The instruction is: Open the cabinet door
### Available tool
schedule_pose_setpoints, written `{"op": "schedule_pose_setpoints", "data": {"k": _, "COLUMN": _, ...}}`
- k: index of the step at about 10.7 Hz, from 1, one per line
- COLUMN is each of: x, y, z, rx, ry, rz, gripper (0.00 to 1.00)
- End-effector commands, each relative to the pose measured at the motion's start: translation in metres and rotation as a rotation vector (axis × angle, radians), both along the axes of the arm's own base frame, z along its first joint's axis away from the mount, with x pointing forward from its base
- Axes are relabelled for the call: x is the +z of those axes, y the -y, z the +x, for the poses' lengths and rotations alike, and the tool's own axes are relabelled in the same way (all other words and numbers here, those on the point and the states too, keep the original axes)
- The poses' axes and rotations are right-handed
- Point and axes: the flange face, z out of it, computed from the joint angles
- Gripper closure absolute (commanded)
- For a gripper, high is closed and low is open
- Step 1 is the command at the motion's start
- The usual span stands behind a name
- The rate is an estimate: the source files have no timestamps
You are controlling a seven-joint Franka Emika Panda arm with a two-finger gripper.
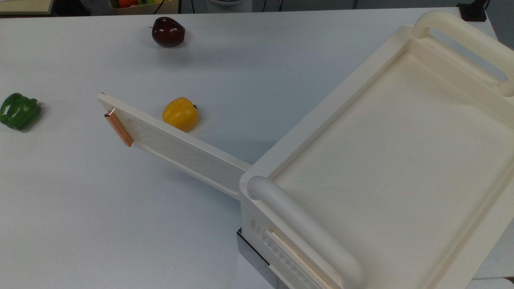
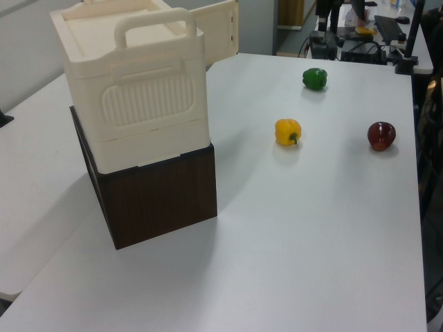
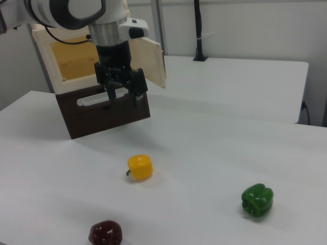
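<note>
**Cabinet door swung wide, gripper hanging free in front of it**

Cabinet door (image 1: 176, 146) in the top view sticks out from the cabinet's (image 1: 385, 160) front corner toward the top view's left, its long axis running up and left across the white table (image 1: 100, 224). Its copper handle (image 1: 118, 128) sits at the far, free end. A yellow pepper (image 1: 180, 114) lies just behind the panel, a green pepper (image 1: 19, 111) and a dark red apple (image 1: 168, 31) well apart from it.

From the left view, the door (image 2: 220, 31) shows behind the cabinet's (image 2: 135, 97) far corner, standing upright and angled away.

From the right view, the door (image 3: 150, 64) hangs open off the cabinet's right side, baring the yellowish inside (image 3: 76, 56). The gripper (image 3: 121, 97) hangs down in front of the opening, toward the right view's left of the door's free edge and lower than it. Its fingers (image 3: 109, 96) are spread with nothing between them. By my judgement the door is already open, so any further push would go toward the right view's right.
</note>
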Motion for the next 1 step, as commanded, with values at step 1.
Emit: {"op": "schedule_pose_setpoints", "data": {"k": 1, "x": 0.0032, "y": 0.0019, "z": -0.0032, "rx": -0.019, "ry": 0.001, "rz": -0.020, "gripper": 0.00}}
